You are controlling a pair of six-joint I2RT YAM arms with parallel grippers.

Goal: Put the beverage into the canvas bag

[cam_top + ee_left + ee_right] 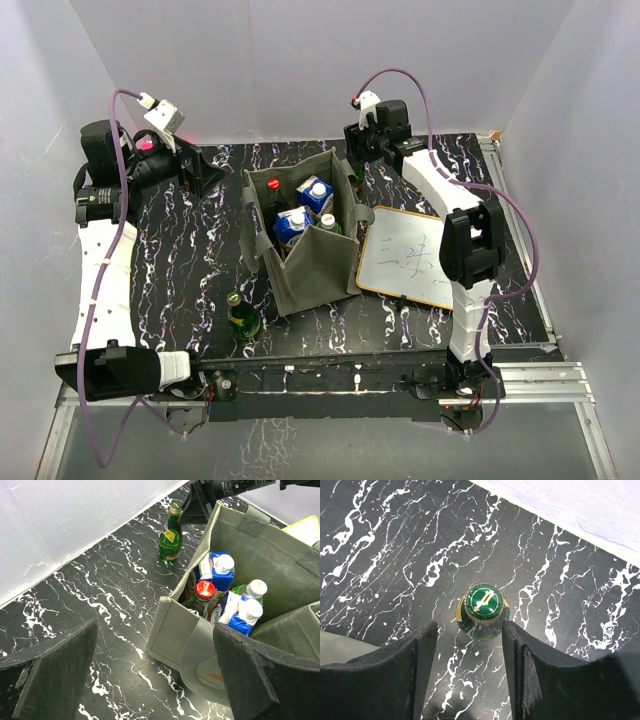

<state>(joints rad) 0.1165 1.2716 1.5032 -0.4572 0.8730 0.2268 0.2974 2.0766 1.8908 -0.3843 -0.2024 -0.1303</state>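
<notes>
My right gripper [469, 642] hangs over the upright green bottle [482, 611], jaws half open, one finger either side and gripping nothing, lined up to pinch its neck. The canvas bag [320, 265] stands just beside that hand. My left gripper [155, 650] gapes wide, empty.

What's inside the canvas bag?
Two blue cartons, a red-capped bottle and a white-capped bottle stand in the canvas bag. Their lower parts and the bag's floor are hidden.

Ahead of the right claw [470, 626], the green bottle [483, 607] hides its body under its cap. Both fingers [385, 675] are cropped below.
</notes>
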